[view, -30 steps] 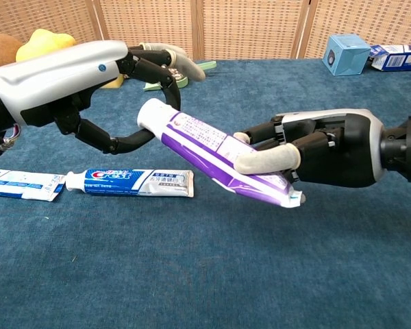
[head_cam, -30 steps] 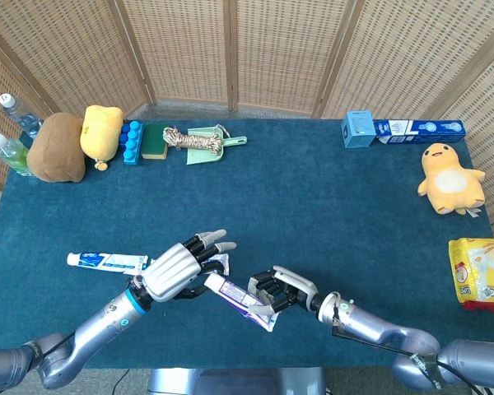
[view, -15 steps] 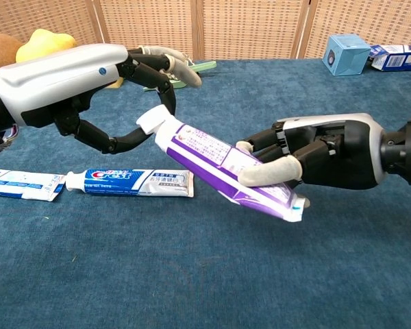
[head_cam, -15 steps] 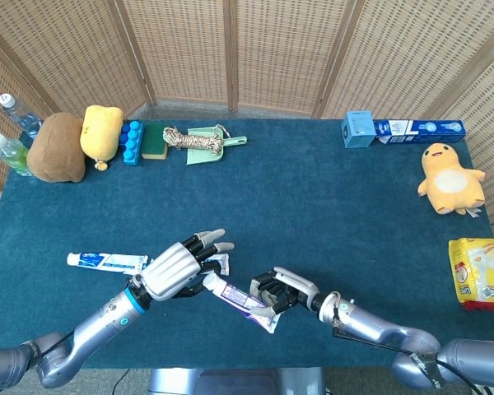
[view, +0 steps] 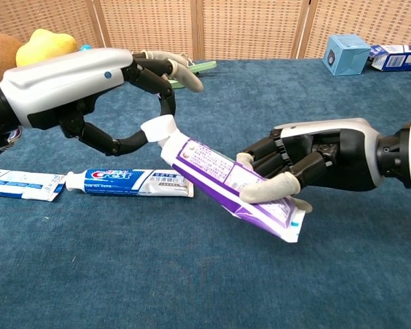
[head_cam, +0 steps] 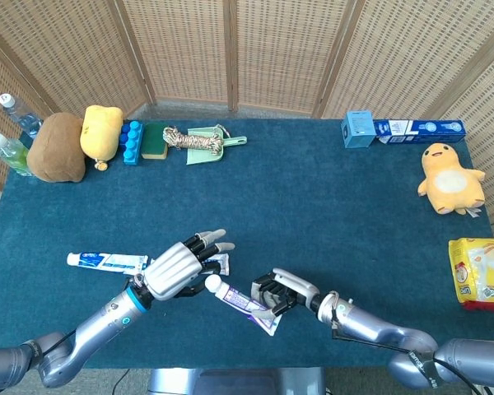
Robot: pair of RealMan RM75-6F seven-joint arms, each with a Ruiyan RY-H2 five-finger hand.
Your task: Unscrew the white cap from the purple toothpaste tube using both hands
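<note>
My right robot hand (view: pixel 308 159) is clamped around the lower body of the purple toothpaste tube (view: pixel 236 186), thumb across the top face and the other fingers curled underneath, so the tube hangs above the dark blue carpeted tabletop (view: pixel 192 274) without touching it. The tube slants: its flat crimped end points down toward my right side, and its round white cap (view: pixel 159 128) points up toward my left. In the head view the same tube (head_cam: pixel 245 301) sits between my two hands near the front edge of the tabletop (head_cam: pixel 313 206), cap (head_cam: pixel 215 285) aimed at my left robot hand (head_cam: pixel 174 269).

My left robot hand (view: pixel 89 89) closes on the white cap, the thumb pressing it from below and a fingertip coming down on it from above, while the remaining fingers stay spread out past it.

Just behind and below my left hand, a white and blue Crest toothpaste tube (view: pixel 127 182) lies flat on the tabletop, with a second blue and white toothpaste tube end to end beside it. At the far right stands a small light blue box (view: pixel 346 53) next to a long blue toothpaste carton (head_cam: pixel 418 129). A yellow plush toy (head_cam: pixel 449 178) lies near the right edge.
</note>
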